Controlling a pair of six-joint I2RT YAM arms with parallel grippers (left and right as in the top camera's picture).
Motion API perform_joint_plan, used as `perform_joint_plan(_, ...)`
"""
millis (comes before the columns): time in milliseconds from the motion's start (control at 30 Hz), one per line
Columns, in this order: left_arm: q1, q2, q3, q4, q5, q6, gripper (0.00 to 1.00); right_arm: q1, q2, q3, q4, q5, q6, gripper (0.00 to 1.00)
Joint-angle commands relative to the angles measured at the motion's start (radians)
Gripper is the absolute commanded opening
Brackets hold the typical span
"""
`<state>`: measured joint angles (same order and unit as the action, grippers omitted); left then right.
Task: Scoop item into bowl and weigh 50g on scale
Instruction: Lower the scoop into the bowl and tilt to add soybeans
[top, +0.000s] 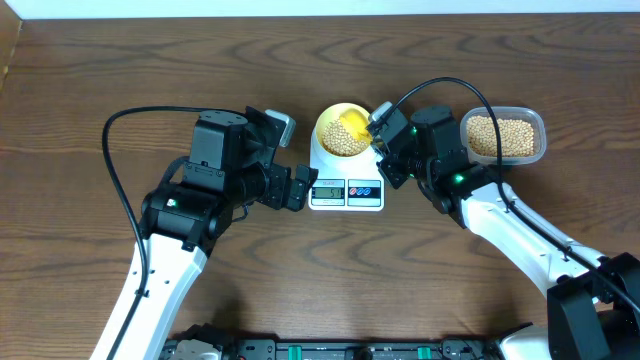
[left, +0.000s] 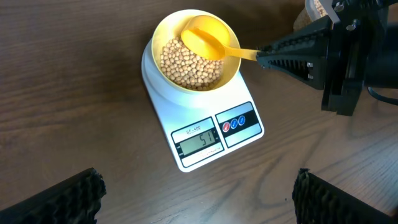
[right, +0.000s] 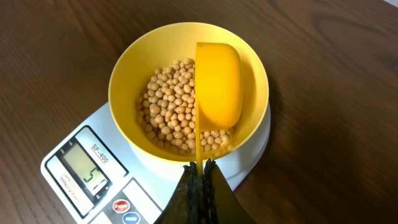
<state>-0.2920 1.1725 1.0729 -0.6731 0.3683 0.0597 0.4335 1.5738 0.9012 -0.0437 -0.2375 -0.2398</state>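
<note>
The beans (right: 168, 99) lie heaped in the pale yellow bowl (left: 158, 37), which sits on the white scale (top: 345, 172) near the middle of a dark, wood-grained bench (top: 100, 60); the display shows what looks like 51. More beans fill a clear tub (top: 503, 135) just right of the scale. The right gripper (right: 202, 168) is clamped tight on the thin handle of a yellow scoop (right: 217, 84), whose head hangs over the bowl. The left gripper (top: 305, 188) is spread wide and empty, just left of the scale. A pale strip borders the bench's far edge; nothing more of the room shows.
</note>
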Motion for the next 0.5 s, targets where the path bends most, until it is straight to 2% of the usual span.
perform_joint_plan(0, -0.002, 0.003, -0.002, 0.001, 0.009, 0.01, 0.99, 0.007, -0.018, 0.006, -0.004, 0.002, -0.012, 0.01)
perform_joint_plan(467, -0.002, 0.003, -0.002, 0.001, 0.009, 0.01, 0.99, 0.026, -0.016, 0.006, -0.005, -0.034, -0.012, 0.01)
